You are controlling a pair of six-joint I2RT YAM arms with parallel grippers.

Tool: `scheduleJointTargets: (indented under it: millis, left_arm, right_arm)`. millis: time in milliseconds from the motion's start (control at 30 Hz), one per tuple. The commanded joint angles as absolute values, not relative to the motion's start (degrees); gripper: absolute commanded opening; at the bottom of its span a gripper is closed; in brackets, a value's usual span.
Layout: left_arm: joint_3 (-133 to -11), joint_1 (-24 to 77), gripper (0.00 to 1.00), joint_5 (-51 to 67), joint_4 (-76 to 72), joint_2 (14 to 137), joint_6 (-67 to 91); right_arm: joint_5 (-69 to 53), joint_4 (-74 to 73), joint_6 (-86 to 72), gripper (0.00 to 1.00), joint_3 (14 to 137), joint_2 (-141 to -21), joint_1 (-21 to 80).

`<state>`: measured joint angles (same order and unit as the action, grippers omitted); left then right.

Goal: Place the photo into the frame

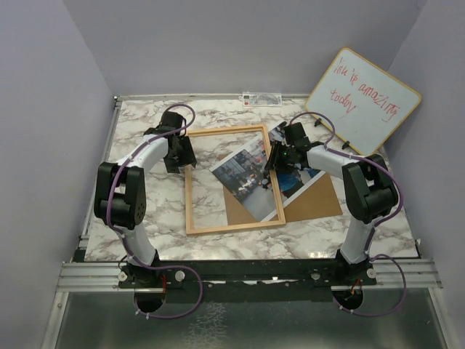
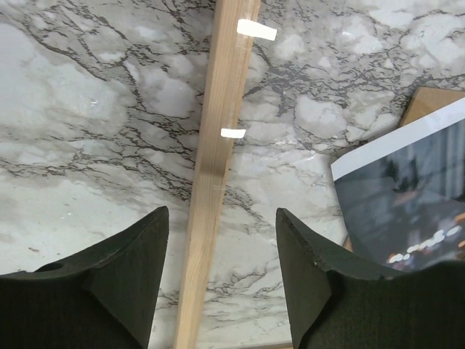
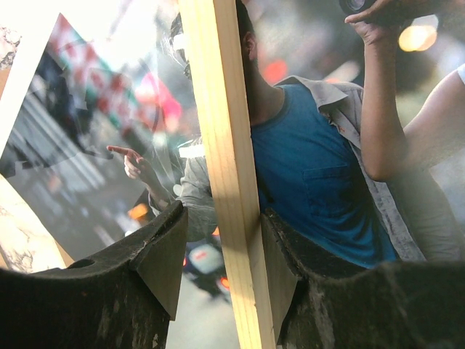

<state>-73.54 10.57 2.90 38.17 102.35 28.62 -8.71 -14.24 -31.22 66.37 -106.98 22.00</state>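
Top external view: the frame [image 1: 188, 203] is lying flat on the marble table [image 1: 138, 131]. The photo [image 1: 243, 178] is lying tilted under its right rail, partly inside it and partly over a brown board [image 1: 316, 200]. The left gripper [image 1: 179, 154] is hovering with its jaws wide astride the left rail. The right gripper [image 1: 277, 157] is straddling the right rail, its jaws partly open and gripping nothing.

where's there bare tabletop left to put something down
Bare table: the near strip between the front rail of the frame and the arm bases; the back strip beyond its far rail; the back-left corner behind the left gripper. Crowded: the right side, where the photo, brown backing board and right gripper overlap, whiteboard behind.
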Motion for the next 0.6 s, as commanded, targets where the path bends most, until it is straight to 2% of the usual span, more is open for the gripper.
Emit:
scheduleJointTargets:
  millis: [0,67,133,233,300,567]
  left_arm:
    - [-74.85,10.11,0.62,-0.94,40.52,102.29,27.31]
    - [-74.64,10.1,0.58,-0.7,40.45,102.75,27.37]
    - [-74.7,10.11,0.49,-0.85,40.28,103.44,27.19]
    - [-75.5,10.02,0.3,-3.12,40.0,104.09,26.39]
    - [-76.42,9.94,0.24,-4.48,40.05,104.3,25.97]
    - [-77.26,9.84,0.24,-4.7,39.67,107.31,24.97]
  right_arm:
    - [-7.64,-15.4,-31.03,0.5,64.7,-107.23,21.76]
    - [-7.63,-15.37,-31.01,0.49,64.73,-107.14,21.71]
    - [-7.65,-15.31,-30.86,0.48,64.69,-107.22,21.71]
    - [-7.65,-15.34,-30.85,0.46,64.58,-107.31,21.77]
    - [-7.55,-15.3,-30.86,0.46,64.39,-107.38,21.71]
    - [-7.36,-15.24,-30.85,0.44,64.16,-107.25,21.71]
